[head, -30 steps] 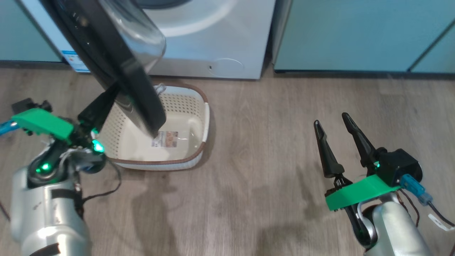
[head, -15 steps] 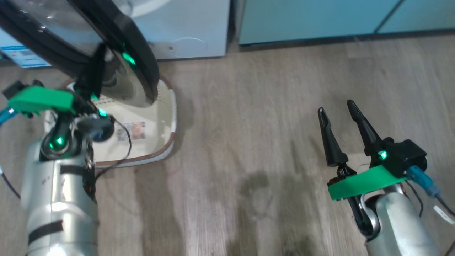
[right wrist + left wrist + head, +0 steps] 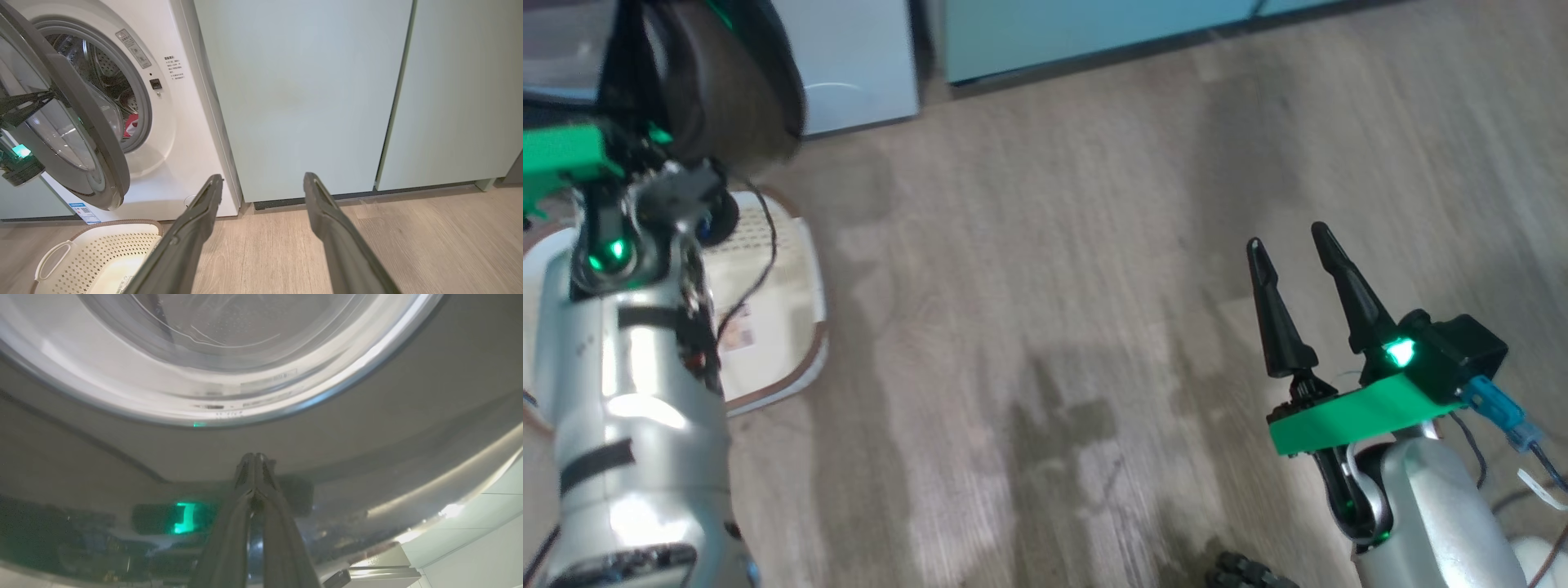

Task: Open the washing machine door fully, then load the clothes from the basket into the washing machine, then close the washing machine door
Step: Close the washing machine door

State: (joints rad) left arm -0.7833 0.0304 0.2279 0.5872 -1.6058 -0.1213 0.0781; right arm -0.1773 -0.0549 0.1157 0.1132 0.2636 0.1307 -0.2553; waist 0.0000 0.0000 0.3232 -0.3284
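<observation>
The washing machine (image 3: pixel 179 134) stands left of the teal cabinets. The washing machine door (image 3: pixel 88 134) hangs partly open, its black rim (image 3: pixel 719 90) at the head view's top left. My left gripper (image 3: pixel 255 457) is shut, its tips against the door's glossy rim just below the glass porthole (image 3: pixel 212 339). The clothes (image 3: pixel 130 122) show as red and white fabric inside the drum. The basket (image 3: pixel 102 249) sits on the floor below the door, its brown rim (image 3: pixel 805 367) beside my left forearm (image 3: pixel 629 392). My right gripper (image 3: pixel 1286 241) hovers open over bare floor, holding nothing.
Pale teal cabinets (image 3: pixel 318 94) stand right of the machine, with a dark plinth at floor level. Wood-look floor (image 3: pixel 1045 269) stretches between both arms. A dark wheel (image 3: pixel 1250 572) of my base shows at the bottom edge.
The head camera has swung, so machine, door and basket slid to the left of the picture. My left gripper stays shut against the door's rim. The right gripper keeps its open pose.
</observation>
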